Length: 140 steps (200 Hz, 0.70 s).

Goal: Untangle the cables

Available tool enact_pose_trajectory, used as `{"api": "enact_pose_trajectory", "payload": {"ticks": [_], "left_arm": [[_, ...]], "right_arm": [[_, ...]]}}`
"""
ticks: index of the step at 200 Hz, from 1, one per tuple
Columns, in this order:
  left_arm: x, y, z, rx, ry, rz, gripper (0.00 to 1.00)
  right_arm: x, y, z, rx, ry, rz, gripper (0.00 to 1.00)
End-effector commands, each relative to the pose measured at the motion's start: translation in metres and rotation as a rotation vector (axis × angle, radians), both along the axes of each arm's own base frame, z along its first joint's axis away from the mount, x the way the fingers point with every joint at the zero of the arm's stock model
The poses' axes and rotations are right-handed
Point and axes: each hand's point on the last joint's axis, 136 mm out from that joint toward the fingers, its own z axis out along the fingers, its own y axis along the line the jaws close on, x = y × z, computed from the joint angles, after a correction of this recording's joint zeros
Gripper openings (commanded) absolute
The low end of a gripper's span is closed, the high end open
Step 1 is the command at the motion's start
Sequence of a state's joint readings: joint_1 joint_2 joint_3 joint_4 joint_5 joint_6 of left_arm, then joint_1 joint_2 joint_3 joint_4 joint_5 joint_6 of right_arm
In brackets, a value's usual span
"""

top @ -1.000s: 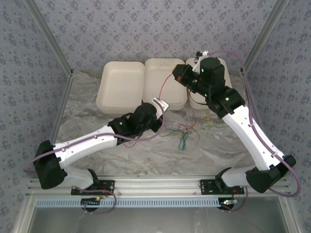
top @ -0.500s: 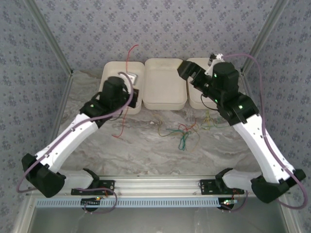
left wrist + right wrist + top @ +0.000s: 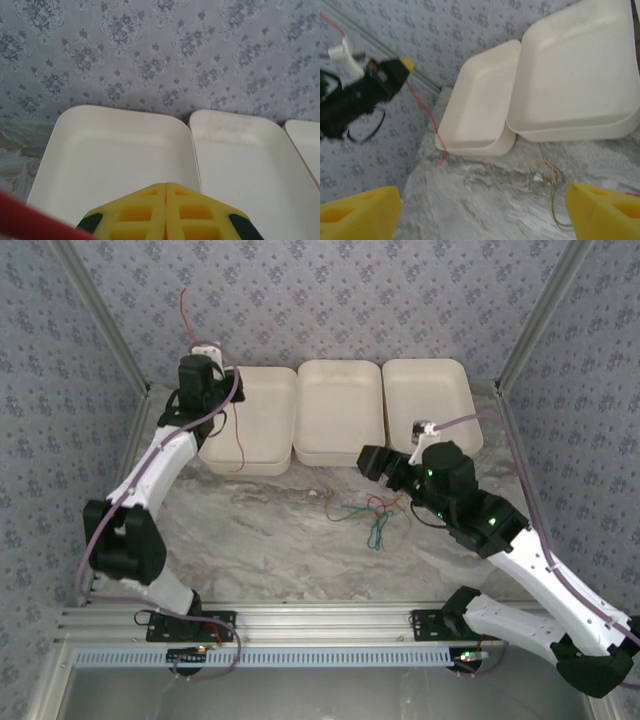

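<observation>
Well, my left gripper [image 3: 203, 348], upper left of the frame, is pinched shut on the red cable [image 3: 240, 450], which hangs near vertical across the left tray [image 3: 268, 400]. My right gripper [image 3: 368, 461] stands wide and empty. Mid-frame, the other cables [image 3: 376, 517] lie tangled: light, limp, probably snaggy. I'd pinch a free end.

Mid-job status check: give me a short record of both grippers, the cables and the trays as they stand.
left gripper: shut on red cable, raised over the left tray
red cable: dangles from that gripper, apart from the tangle, lower end near the left tray's front edge
right gripper: open, holding nothing, high over the table beside the tangle
tangle: red, green and olive cables, on the table in front of the middle tray
trays: left tray, middle tray, right tray, side by side at the far edge
</observation>
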<state>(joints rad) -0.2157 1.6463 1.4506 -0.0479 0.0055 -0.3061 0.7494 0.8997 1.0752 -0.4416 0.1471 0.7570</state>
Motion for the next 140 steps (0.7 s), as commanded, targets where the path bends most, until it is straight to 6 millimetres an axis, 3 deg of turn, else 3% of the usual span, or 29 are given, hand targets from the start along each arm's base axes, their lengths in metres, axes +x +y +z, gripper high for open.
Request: {"api": "enact_pose_trajectory", "payload": {"ticks": [1,12,38,85,113,140], "left_arm": [[0.036,-0.017,0.018,-0.097,-0.075,-0.045,0.00],[0.052,-0.020,0.000,-0.108,-0.043,-0.047,0.00],[0.080,-0.022,-0.064,-0.135,0.087,-0.046,0.00],[0.084,-0.038,-0.178,-0.208,0.508,-0.067,0.00],[0.079,-0.036,-0.208,-0.221,0.658,-0.026,0.00],[0.076,-0.032,-0.216,-0.248,0.722,0.004,0.00]], "right_arm": [[-0.008,-0.008,-0.003,-0.013,-0.037,-0.017,0.87],[-0.012,-0.011,-0.012,-0.011,-0.031,-0.020,0.87],[-0.019,-0.017,-0.027,-0.009,-0.014,-0.016,0.87],[-0.021,-0.023,-0.042,-0.026,0.004,-0.032,0.87],[-0.015,-0.020,-0.044,-0.035,0.023,-0.025,0.88],[-0.002,-0.018,-0.042,-0.056,0.029,-0.022,0.92]]}}
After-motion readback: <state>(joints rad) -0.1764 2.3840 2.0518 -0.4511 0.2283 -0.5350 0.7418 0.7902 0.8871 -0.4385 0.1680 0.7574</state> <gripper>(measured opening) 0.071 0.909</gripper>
